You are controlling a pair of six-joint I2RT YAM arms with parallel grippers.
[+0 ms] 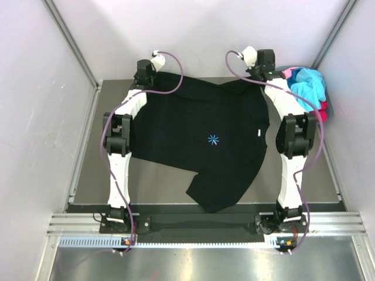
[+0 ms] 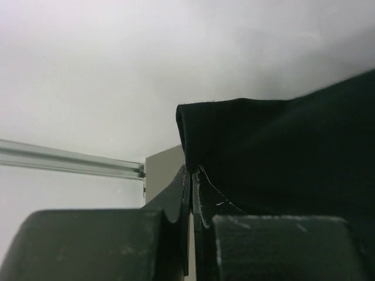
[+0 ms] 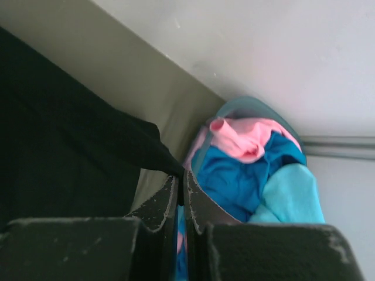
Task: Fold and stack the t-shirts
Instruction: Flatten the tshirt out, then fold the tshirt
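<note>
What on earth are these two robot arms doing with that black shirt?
Both arms are handling the black t-shirt, which lies mostly spread on the table. The left gripper and right gripper are each shut on one of its far corners. More coloured shirts sit in the basket at the far right.

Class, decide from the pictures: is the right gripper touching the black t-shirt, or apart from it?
Touching. The right wrist view shows the right gripper shut on a corner of the black t-shirt.
</note>
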